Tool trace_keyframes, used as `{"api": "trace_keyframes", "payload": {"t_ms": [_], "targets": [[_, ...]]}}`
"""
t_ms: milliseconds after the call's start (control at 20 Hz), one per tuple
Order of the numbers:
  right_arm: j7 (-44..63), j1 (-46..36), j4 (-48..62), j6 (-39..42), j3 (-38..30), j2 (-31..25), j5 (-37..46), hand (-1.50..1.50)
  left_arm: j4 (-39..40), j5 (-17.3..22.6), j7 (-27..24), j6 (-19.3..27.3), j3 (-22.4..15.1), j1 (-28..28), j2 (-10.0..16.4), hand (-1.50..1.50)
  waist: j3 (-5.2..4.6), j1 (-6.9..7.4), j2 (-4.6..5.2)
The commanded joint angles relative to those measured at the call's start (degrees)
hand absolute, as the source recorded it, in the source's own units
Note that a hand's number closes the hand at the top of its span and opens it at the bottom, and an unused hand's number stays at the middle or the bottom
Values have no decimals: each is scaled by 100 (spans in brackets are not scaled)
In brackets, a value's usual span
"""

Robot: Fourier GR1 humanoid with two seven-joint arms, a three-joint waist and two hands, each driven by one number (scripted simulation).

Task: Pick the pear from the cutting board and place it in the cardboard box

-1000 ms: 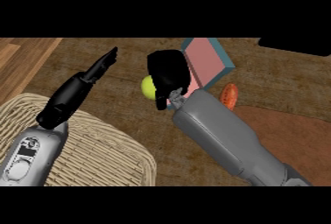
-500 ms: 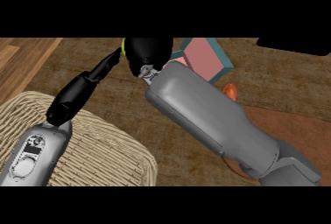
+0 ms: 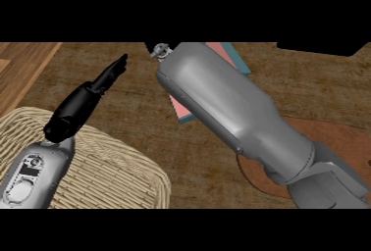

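Head view shows a brown wooden counter (image 3: pixel 138 122) with a woven basket (image 3: pixel 109 166) at the lower left. On the left hand (image 3: pixel 80 105), fingers are straight and together. I cannot see the right hand.

Wicker basket (image 3: pixel 109 166), pink-and-teal box (image 3: pixel 181 112), wooden counter (image 3: pixel 138 117)

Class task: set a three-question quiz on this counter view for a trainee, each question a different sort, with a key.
1. True or false: the black left hand has straight fingers and holds nothing.
2. What lies under the grey left forearm? A) pale woven wicker basket B) steel pot C) glass bowl
3. Fill in: the grey right forearm partly hides a flat pink object edged in ____.
Key: 1 true; 2 A; 3 teal.
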Motion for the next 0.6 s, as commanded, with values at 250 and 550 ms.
{"api": "trace_keyframes", "payload": {"t_ms": [250,550], "targets": [[496,-276,1301,-235,-241,49,-367,150,36,75,52,177,84,279,-175,0,-58,-287,12],[-103,-214,1876,518,-919,50,-1389,150,19,1,-28,234,136,355,-115,0,-48,-447,-4]]}}
